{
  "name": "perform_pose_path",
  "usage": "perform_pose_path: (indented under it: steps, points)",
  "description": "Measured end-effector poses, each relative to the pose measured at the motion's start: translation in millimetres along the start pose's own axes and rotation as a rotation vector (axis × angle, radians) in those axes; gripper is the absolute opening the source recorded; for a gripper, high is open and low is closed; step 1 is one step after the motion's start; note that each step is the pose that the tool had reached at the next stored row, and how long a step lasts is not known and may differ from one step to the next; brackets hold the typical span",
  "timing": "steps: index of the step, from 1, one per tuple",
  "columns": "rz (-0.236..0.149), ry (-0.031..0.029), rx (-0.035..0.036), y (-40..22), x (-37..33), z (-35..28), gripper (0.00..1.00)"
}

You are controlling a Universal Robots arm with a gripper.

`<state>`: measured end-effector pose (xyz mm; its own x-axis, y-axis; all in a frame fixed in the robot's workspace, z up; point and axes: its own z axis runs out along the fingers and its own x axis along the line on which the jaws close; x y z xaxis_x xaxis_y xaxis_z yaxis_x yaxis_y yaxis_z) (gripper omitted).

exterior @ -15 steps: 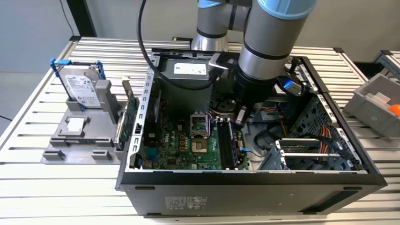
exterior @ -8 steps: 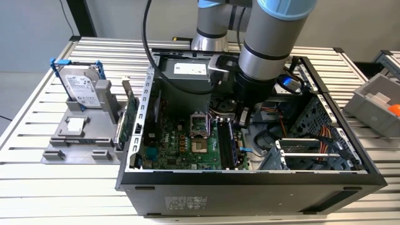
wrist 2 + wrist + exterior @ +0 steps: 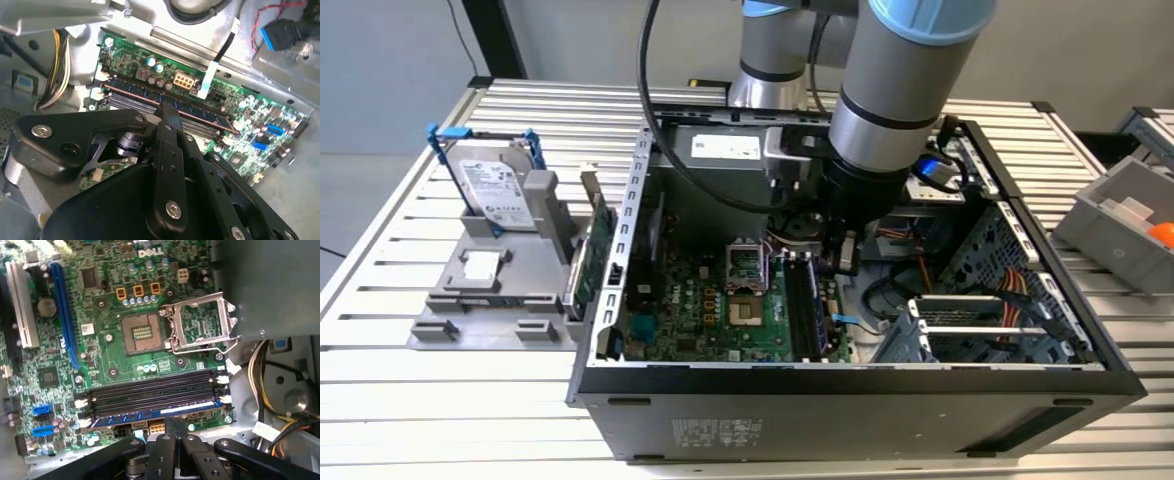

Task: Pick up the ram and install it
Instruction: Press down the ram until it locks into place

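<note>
Ram (image 3: 155,412) sits in the outermost memory slot on the motherboard (image 3: 115,315), with the pincer (image 3: 172,427) directly above it, fingers drawn together, apparently pressing down on its edge. Even, straight pressure would seat both ends. Computer case (image 3: 854,400) rests on a slatted metal surface (image 3: 454,400).

Even, bright overhead light in exterior view; tabletop (image 3: 440,400) slats glare pale. Wrist views dimmer, soft w/ blur; claw (image 3: 167,112) casts shadow.
</note>
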<state>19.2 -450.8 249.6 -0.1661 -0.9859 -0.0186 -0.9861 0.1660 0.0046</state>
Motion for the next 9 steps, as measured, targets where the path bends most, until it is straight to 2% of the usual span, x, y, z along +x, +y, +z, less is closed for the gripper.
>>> perform_pose_path:
  steps: [6,9]
  points:
    - [-0.107,-0.0003,-0.0021,0.0,0.0,0.2,0.00]
    - [-0.111,-0.0003,-0.0022,0.0,0.0,0.2,0.00]
